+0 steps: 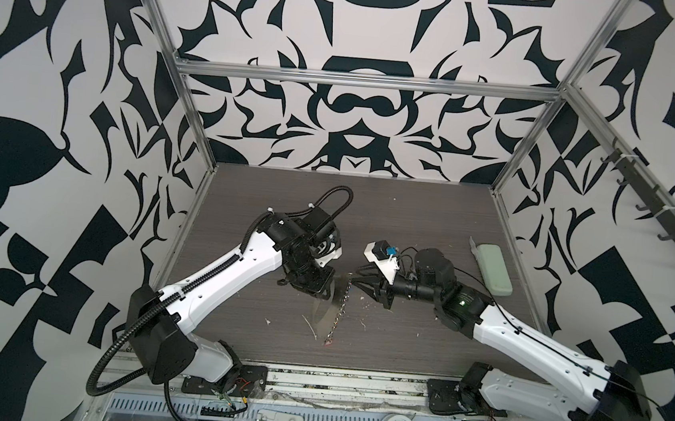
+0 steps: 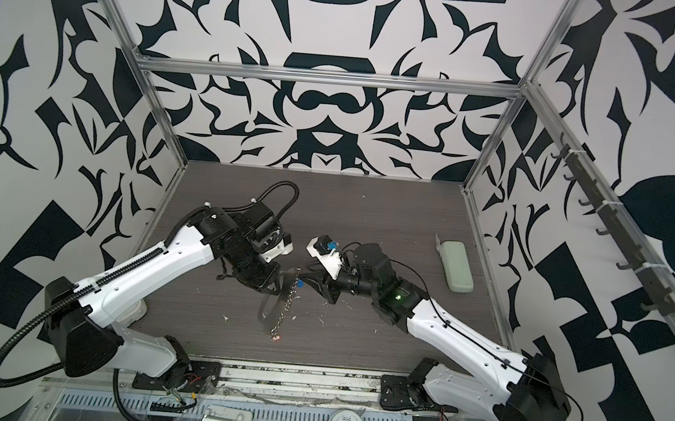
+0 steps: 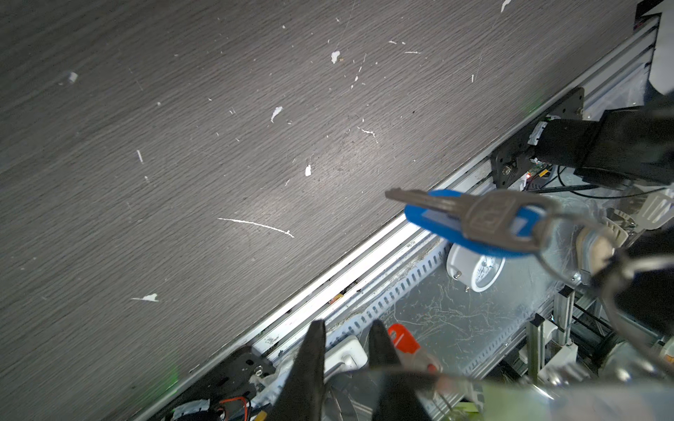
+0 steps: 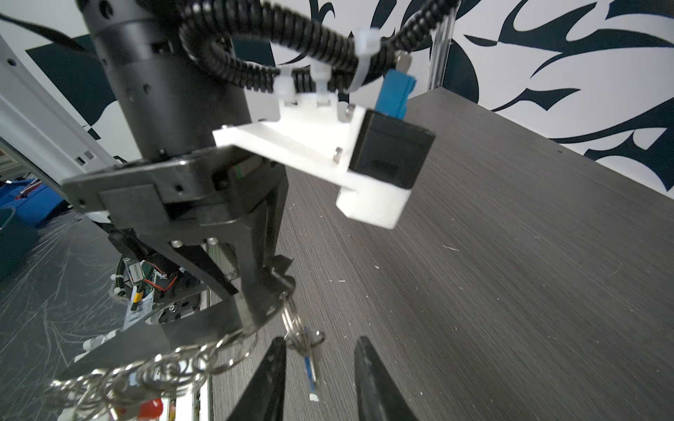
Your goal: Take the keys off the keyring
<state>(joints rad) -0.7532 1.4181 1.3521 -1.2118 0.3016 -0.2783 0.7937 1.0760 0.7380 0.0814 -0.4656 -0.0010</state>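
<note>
Keyring (image 1: 339,311) hangs above the counter (image 1: 409,226), near its middle, between the two arms. Left fingers (image 3: 313,350) pinch its flat grey loop (image 1: 320,316) and carry the weight. Chain runs along the loop's edge toward the front of the counter, with the red key (image 1: 328,343) at the front end, well above the counter.

Blue key (image 4: 309,366) sits at the back end of the chain, just beside the right fingers. Right fingers (image 4: 271,371) are spread, one on each side of it. The key dangles in the gap, nearer one finger than the other, with no contact that I can make out.

Relation that matters: in the right wrist view the blue key is edge-on. Its long axis runs along the gap and its flat faces are turned toward the fingers' inner faces. The small ring it hangs from lies just beyond the fingertips.

Judgement: right arm is the one placed for this key, and closing now should clamp it flat-to-flat. The key hangs loose — a nudge from the nearer finger could twist it before the other one arrives. Left grip on the loop looks like the anchor for any pull.
</note>
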